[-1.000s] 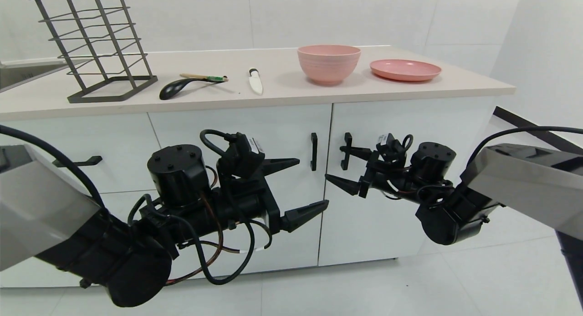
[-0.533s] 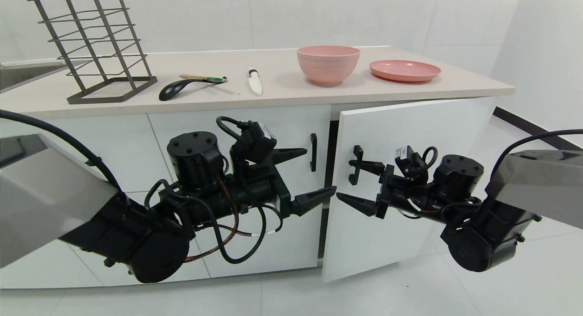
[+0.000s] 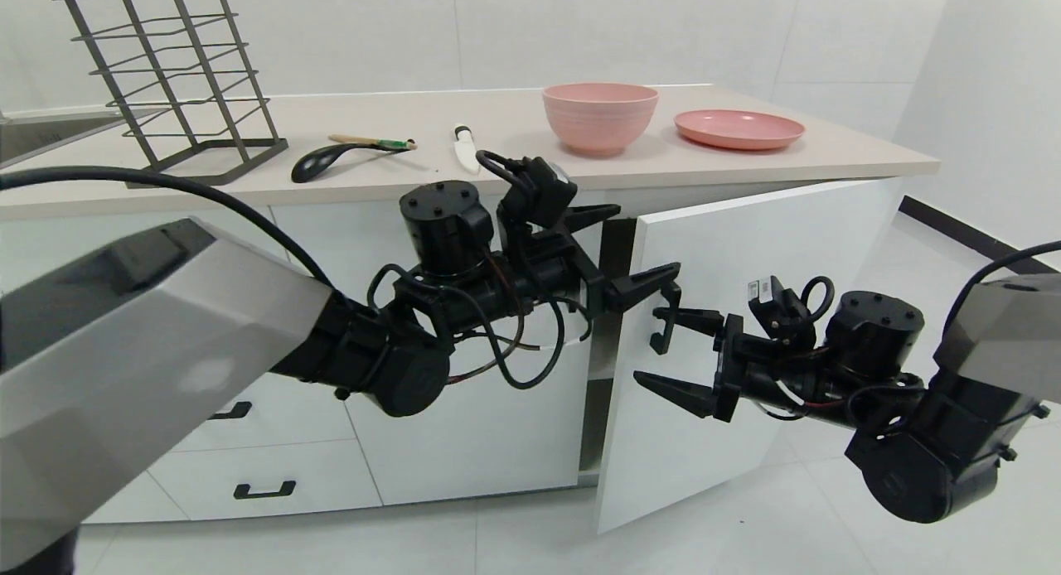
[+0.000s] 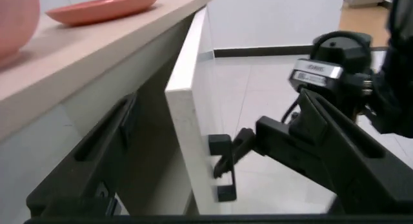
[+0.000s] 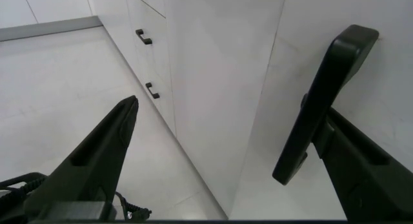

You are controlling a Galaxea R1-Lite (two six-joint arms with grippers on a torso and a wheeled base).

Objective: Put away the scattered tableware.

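The right gripper [image 3: 653, 346] is low in front of the cupboard. Its two fingers are wide apart, and it holds nothing tight. The black door handle [image 3: 656, 335] sits between them, right against the top finger [image 3: 692, 316]. The other finger points at the white door [image 3: 771, 252] lower down.

The door hangs partly open, and there is a dark gap beside it.

The left gripper [image 3: 646, 240] is a little higher, at the free edge of the door. Its fingers are wide apart too, and it holds nothing. The door edge lies between them: one finger is at the gap and the other is in front of the door face. I cannot tell if either one touches the door.

To the left of the gap are a shut door and some drawers [image 3: 273, 442] with small black handles.

All the tableware is up on the worktop [image 3: 854, 154]. A white knife [image 3: 466, 148] lies near the middle. Left of it is a black spoon [image 3: 319, 161], and a wooden stick [image 3: 369, 141] with a green band touches its handle. Right of the knife stands a pink bowl [image 3: 600, 118]. A flat pink plate [image 3: 738, 128] lies just beside the bowl, near the right end. A tall wire rack [image 3: 178, 86] stands at the left. Past the rack is the corner of a sink [image 3: 50, 132].
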